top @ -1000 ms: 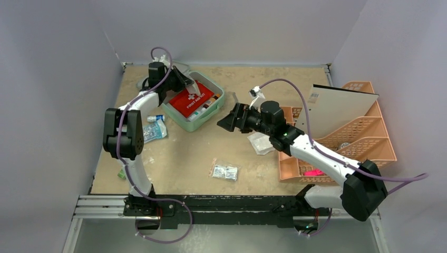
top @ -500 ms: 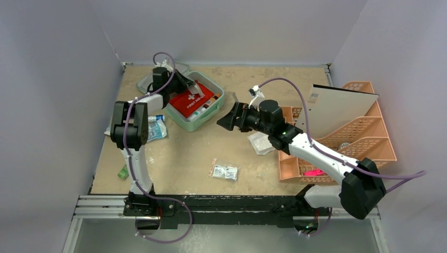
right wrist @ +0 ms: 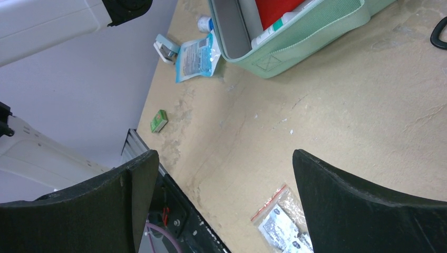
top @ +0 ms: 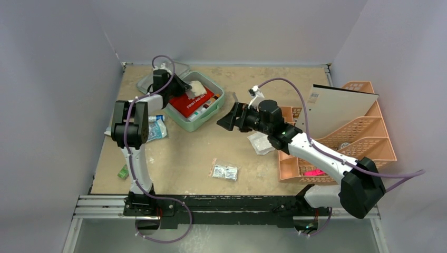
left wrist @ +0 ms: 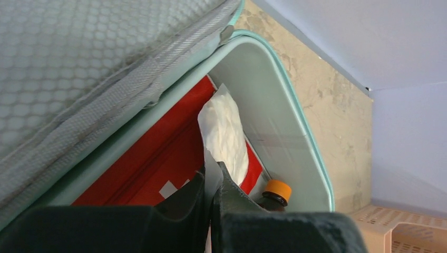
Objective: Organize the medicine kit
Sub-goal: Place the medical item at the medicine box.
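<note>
Left jaws: the left gripper (left wrist: 212, 182) is closed tight on the lower edge of a white packet (left wrist: 224, 132), which lies beyond the fingertips.
Packet position: inside the medicine kit (left wrist: 258, 100), over the red first-aid pouch (left wrist: 158, 163).
Beside it: an orange-capped bottle (left wrist: 277, 191) lies against the pouch's edge, low in the case.
Kit lid: open, with the grey mesh lining (left wrist: 79, 63) facing the wrist camera.
Kit location: far-left part of the table (top: 184, 158), just in front of the left arm's wrist.
Right jaws: the right gripper (right wrist: 224, 155) is spread wide and holds nothing — it hangs over bare tabletop right of the kit.
Below right jaws: a clear bag of sachets (right wrist: 282, 224) lies near the front edge.
Loose items: a blue pouch (top: 154, 130) just left of the kit and a small green box (top: 123, 172) nearer the front-left edge.
Far right: a peach lattice rack (top: 369, 132) — well apart from the kit.
</note>
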Motion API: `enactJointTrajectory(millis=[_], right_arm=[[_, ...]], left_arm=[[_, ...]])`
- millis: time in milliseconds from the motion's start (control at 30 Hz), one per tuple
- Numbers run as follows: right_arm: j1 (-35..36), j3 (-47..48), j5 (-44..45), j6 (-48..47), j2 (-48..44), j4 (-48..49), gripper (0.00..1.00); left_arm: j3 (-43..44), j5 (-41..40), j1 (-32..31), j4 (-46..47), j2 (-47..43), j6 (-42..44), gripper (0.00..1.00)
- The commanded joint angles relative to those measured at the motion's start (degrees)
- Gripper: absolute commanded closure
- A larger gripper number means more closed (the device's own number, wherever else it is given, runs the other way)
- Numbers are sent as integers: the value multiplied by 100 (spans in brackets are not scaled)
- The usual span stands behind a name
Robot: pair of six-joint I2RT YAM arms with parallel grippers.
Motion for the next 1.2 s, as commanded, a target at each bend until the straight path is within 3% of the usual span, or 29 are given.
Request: enactJointTrajectory(millis=[0,167,433,667,967,1067,1167], right_arm=[[-4,257,71,-84,-10,-24,1],[-5,251,124,-114,-87,-116,1],[-1,247,168,-114,-161,-151,1],[-1,218,270,-48,-218,-395,1],[-5,835,1699,-9,-33,-2496,1],[0,1078,2298,21,215,-3312,1],[-5,1254,2748,57,488,-3921,1]], left_arm=[[57,-354,30,-32,-91,180,99],[43,-605,25,-47,-61,28,97],[-103,-504,12,-82,-287,-149,70],[-302,-631,-24,-437,-826,-225,61],[-114,-916,-190,-1660,-1544,113,54],[-37,-1015,-260,-2226,-1990,575,41],[191,-880,-295,-2805,-2371,1068,40]])
